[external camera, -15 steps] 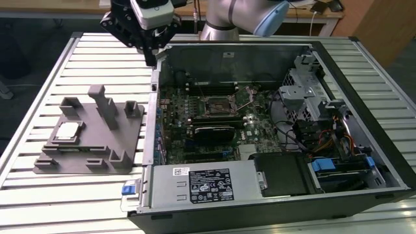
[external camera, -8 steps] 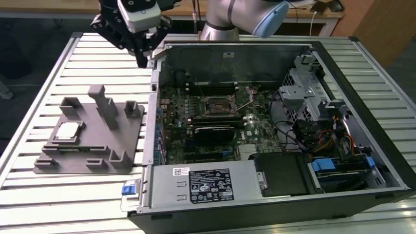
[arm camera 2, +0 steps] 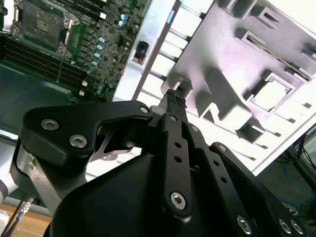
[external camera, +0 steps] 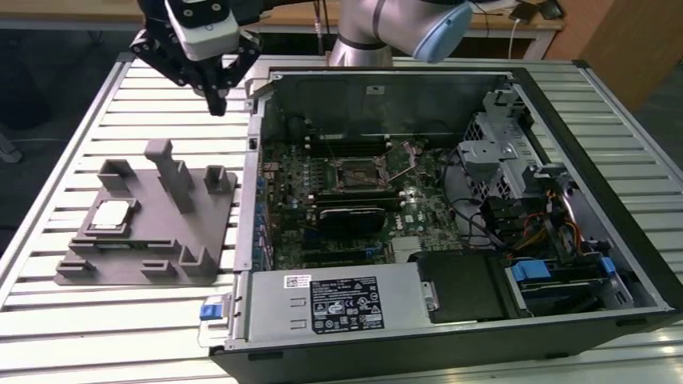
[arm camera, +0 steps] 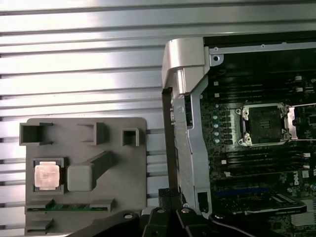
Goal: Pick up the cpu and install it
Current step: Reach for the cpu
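Hovering end effector (external camera: 217,106), pointing down, closed

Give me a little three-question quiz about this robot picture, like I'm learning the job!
1. Where does the small silvery square cpu lie? A: in the grey plastic tray; B: in a drawer; C: on the floor.
2. True or false: the black gripper is gripping the cpu.
3. Fill in: in the exterior view, the tray sits to the ____ of the open black computer case.
Key: 1 A; 2 false; 3 left.
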Controlling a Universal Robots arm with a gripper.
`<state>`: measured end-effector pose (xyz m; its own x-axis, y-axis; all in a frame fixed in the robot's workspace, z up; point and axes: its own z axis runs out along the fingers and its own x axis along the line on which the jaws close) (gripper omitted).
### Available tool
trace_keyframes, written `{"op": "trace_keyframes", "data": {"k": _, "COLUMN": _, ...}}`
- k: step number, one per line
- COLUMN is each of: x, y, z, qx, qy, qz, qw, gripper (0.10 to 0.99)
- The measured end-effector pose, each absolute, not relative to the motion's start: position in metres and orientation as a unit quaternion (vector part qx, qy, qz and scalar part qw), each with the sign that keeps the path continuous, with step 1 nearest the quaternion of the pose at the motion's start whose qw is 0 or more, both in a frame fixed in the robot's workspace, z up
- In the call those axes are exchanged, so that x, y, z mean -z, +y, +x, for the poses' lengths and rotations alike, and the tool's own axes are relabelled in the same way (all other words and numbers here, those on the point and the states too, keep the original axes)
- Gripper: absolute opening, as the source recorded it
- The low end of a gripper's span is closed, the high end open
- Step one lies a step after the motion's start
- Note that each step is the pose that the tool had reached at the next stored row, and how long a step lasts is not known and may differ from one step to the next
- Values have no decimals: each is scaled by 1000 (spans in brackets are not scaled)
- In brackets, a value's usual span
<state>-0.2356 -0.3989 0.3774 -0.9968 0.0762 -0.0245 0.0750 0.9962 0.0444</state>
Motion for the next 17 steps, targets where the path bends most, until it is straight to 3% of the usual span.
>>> {"op": "trace_keyframes", "data": {"k": 17, "x": -362, "y": -399, "z": -277, "qx": -22, "qy": 999, "qz": 38, "qw": 13, "gripper": 106}}
